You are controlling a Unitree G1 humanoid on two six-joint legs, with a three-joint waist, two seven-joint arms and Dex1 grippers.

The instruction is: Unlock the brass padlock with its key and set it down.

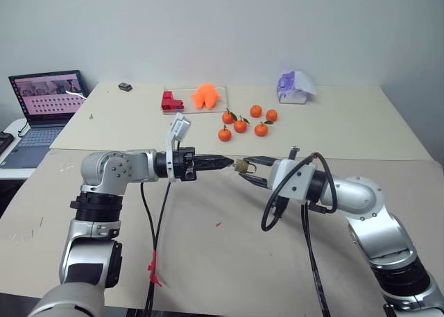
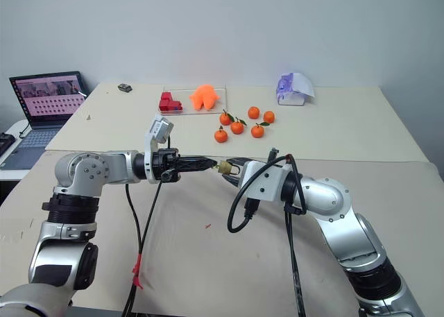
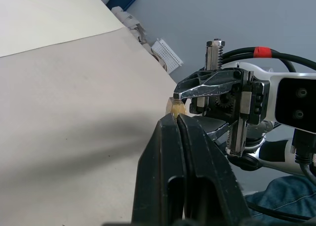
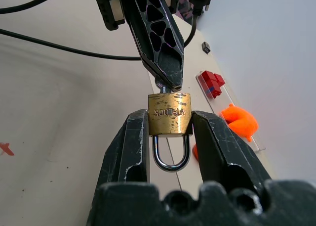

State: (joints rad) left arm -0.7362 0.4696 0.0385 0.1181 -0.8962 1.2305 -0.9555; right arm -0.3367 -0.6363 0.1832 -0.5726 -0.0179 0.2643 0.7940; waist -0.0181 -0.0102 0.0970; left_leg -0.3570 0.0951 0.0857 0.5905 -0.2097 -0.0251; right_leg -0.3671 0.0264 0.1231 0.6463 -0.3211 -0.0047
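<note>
Holding the brass padlock [image 4: 170,120] between its two black fingers [image 4: 127,152], the right gripper [image 1: 251,173] is raised above the near part of the table [image 1: 208,247]. Its jaws press on the two sides of the yellow body, and the silver shackle points back toward the wrist and looks closed in the right wrist view. The padlock does not touch the table; it hangs in the air between the two arms.

From the other side, the left gripper [image 1: 225,162] comes level, and its jaws are pressed together. Their tips meet the padlock at the face opposite the shackle. A small silvery piece, probably the key [image 4: 161,89], shows just between these tips and the lock body, but it is too small to say more about it.

Farther on the table, six mandarins [image 1: 241,125] lie close together. Behind them, an orange toy [image 1: 205,96] and some red blocks [image 1: 168,100] rest on a clear tray [image 1: 218,98]. A white and purple object [image 1: 294,87] stands to the right of these, and a small dark item [image 1: 125,87] lies near the far left corner. An open laptop [image 1: 43,109] sits beside the table, on the left.
</note>
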